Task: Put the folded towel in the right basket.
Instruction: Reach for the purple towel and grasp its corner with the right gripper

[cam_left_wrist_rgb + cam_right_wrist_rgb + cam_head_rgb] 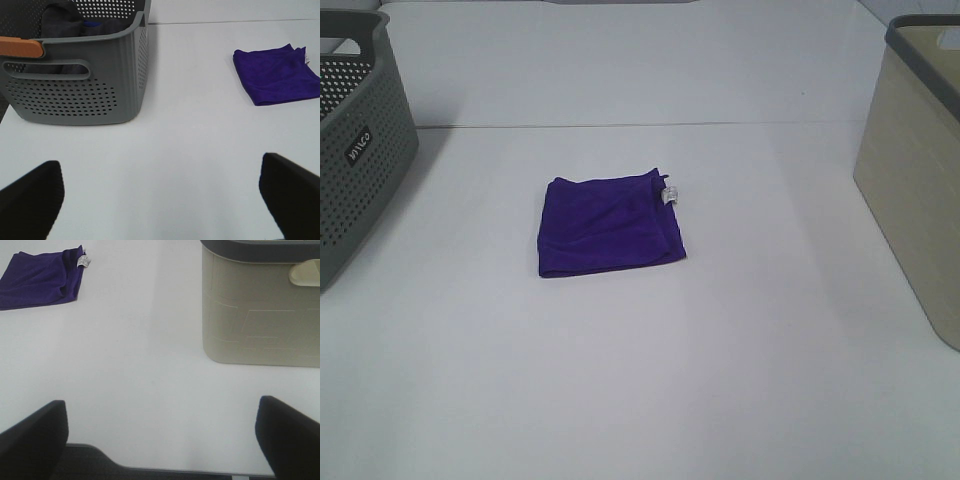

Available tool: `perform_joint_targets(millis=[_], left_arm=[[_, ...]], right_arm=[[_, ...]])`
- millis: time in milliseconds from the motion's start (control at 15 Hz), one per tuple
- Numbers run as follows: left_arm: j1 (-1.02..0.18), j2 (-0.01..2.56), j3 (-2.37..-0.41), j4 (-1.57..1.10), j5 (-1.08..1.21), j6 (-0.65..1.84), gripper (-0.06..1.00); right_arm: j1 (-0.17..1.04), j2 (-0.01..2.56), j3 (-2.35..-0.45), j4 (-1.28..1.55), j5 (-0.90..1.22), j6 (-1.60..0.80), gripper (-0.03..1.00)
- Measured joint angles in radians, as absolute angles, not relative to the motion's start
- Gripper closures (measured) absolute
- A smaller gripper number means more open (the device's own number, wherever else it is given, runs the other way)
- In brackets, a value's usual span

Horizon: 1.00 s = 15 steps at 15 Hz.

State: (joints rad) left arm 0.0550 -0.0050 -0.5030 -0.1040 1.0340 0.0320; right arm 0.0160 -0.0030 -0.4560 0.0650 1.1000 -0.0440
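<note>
A folded purple towel [610, 224] with a small white tag lies flat in the middle of the white table. It also shows in the left wrist view [276, 74] and in the right wrist view [41, 283]. The right basket [914, 160] is beige with a dark rim and stands at the table's right edge; the right wrist view shows it too [260, 305]. My left gripper [160, 200] is open, empty and well away from the towel. My right gripper [160, 440] is open and empty, near the table's front edge. Neither arm shows in the exterior high view.
A grey perforated basket [355, 140] stands at the table's left edge. In the left wrist view this basket [75, 75] holds dark cloth and has an orange handle. The white table [640, 380] spreads around the towel.
</note>
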Motion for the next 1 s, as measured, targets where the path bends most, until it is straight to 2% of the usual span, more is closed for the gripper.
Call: perform_joint_targets(millis=[1000], left_arm=[[0.055,-0.005,-0.503,-0.104,1.034,0.032,-0.05]], right_arm=[[0.016,-0.003,-0.456,0.064,1.100,-0.044,-0.01]])
